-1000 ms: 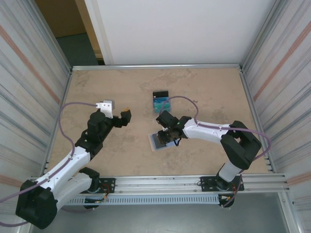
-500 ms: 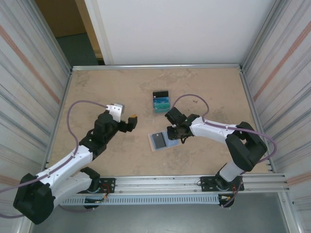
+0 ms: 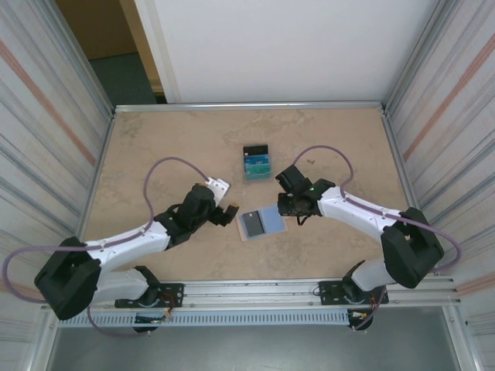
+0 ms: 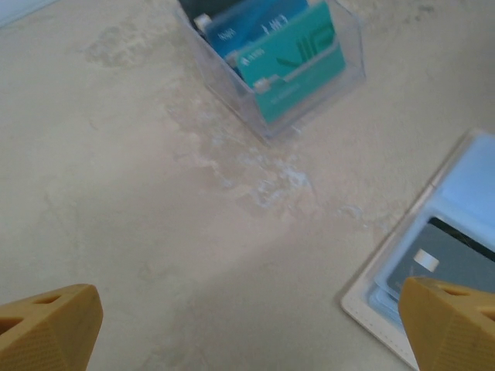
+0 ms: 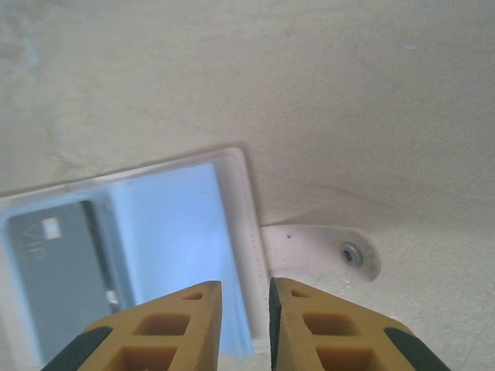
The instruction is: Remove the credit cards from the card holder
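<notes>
The card holder (image 3: 261,224) lies before the box (image 3: 256,162).

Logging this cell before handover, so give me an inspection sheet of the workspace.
Surface: beige table, faint scuffs.
Job's things: card holder open flat, one grey card inside; clear box holds blue and teal cards.
Clutter: nothing seen.
Grippers: left gripper jaws wide, beside holder; right gripper jaws nearly together over holder's edge.
Cables: purple cable loops off each arm.
Surroundings: ribbed metal walls, white back panel.
</notes>
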